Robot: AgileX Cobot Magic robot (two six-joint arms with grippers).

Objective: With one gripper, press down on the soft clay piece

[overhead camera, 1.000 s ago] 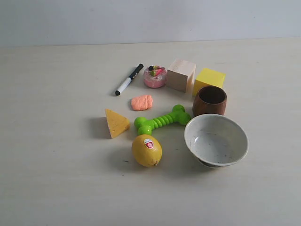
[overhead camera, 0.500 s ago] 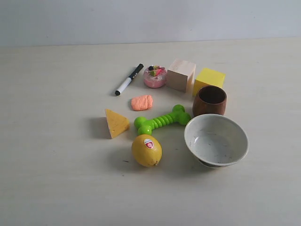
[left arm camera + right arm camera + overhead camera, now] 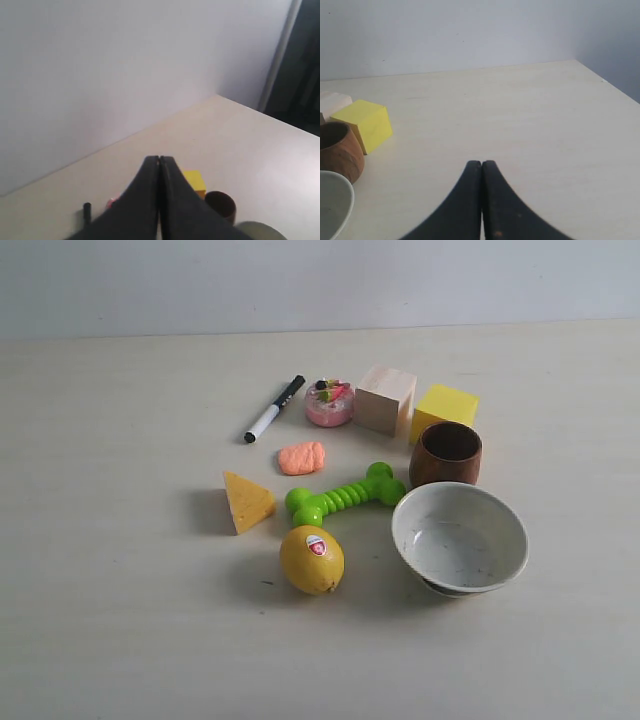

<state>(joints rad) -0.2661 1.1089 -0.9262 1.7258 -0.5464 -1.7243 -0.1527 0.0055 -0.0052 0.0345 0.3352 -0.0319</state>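
**On the pale table, clay lump lies bare while both grippers sit closed**

On the light wooden table (image 3: 120, 590), the soft clay piece (image 3: 301, 457) lies in a cluster of small things as I watch from my remote station. The salmon-orange lump rests flat on the surface with nothing on top of it, near the middle of the group. In the exterior view a black-and-white marker pen (image 3: 274, 409) lies behind it to the left, and a pink round container (image 3: 329, 403) stands just behind it. A green bone-shaped toy (image 3: 345, 494) lies just in front and to the right, and a yellow-orange wedge (image 3: 246, 502) sits in front and to the left. A lemon (image 3: 311, 559) with a red sticker sits nearest the camera, just beside the toy's near end. A white bowl (image 3: 459, 538) stands on the right, with a brown wooden cup (image 3: 446, 454) just behind it. A yellow cube (image 3: 444, 410) sits behind the cup, and a pale wooden block (image 3: 385, 399) stands between the cube and the pink container.

Through its wrist camera I see the left gripper (image 3: 159, 159) with its black jaws pressed together, tips meeting and nothing held between them. The cube, the cup and the bowl's rim show beyond it, well apart from its tips. The right gripper (image 3: 481, 163) looks the same, its jaws closed to a hairline seam and gripping nothing. Bare tabletop lies ahead of it, with the cube, cup, bowl and block off to one side.
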